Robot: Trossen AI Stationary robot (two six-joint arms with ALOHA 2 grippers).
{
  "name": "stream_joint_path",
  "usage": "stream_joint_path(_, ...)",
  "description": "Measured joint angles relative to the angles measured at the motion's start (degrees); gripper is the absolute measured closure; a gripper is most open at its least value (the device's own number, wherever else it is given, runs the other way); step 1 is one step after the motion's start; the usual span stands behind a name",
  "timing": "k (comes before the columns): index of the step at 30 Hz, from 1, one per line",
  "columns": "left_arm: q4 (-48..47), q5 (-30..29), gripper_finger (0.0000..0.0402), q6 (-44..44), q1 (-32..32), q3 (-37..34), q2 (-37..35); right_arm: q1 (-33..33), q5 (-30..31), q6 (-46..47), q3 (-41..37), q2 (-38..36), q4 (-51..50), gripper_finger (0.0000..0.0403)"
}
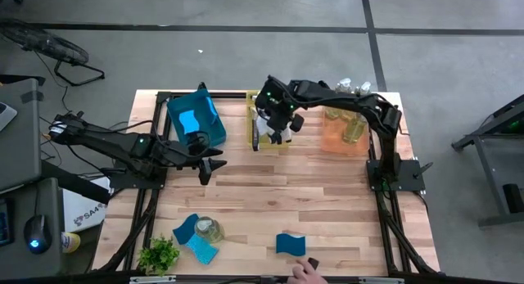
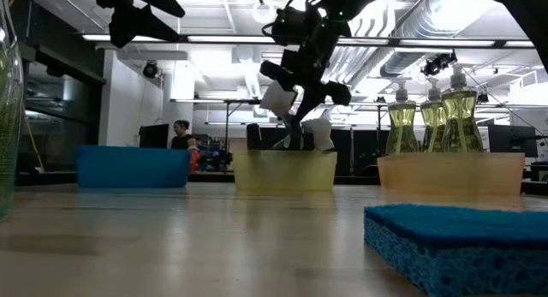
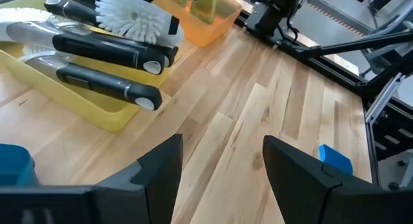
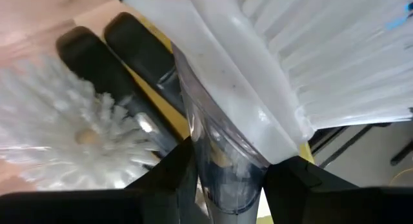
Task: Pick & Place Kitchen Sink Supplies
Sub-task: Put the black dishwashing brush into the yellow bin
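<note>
My right gripper (image 1: 275, 125) is over the yellow bin (image 1: 255, 142) at the table's far side, shut on a dish brush (image 4: 258, 75) with a white head. Three more black-handled brushes (image 3: 106, 53) lie in that bin. Soap bottles (image 2: 432, 117) stand in the orange bin (image 1: 340, 141). A blue sponge (image 1: 190, 120) lies in the blue bin (image 1: 214, 124). Blue sponges (image 1: 290, 244) and a bottle (image 1: 210, 228) lie near the front edge. My left gripper (image 3: 222, 166) hangs open above the table beside the blue bin, holding nothing. My right gripper pinches the brush's clear neck (image 4: 222, 169), just behind the white bristle head, between its two fingers (image 4: 171, 179). The fingers slant down from above, from the table's right. The brush hangs over the yellow bin; whether it touches the brushes below, I cannot tell.
A small green plant (image 1: 159, 255) stands at the front left corner. A person's hand (image 1: 306, 272) shows at the front edge beside the sponge. Bare wood lies across the table's middle (image 1: 295, 194). Black frame rails run along both sides.
</note>
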Motion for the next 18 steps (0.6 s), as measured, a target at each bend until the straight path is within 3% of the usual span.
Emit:
stream_joint_path(11,-0.76,-0.09,0.0191,0.00,0.00,0.00,0.00,-1.12,-5.25,1.09,0.00,1.24,3.28,0.0272)
stream_joint_path(18,-0.93,-0.11,0.0191,-0.27,-0.01,0.00,0.00,-1.60,-4.74,5.66,0.00,2.08,4.20,0.0242)
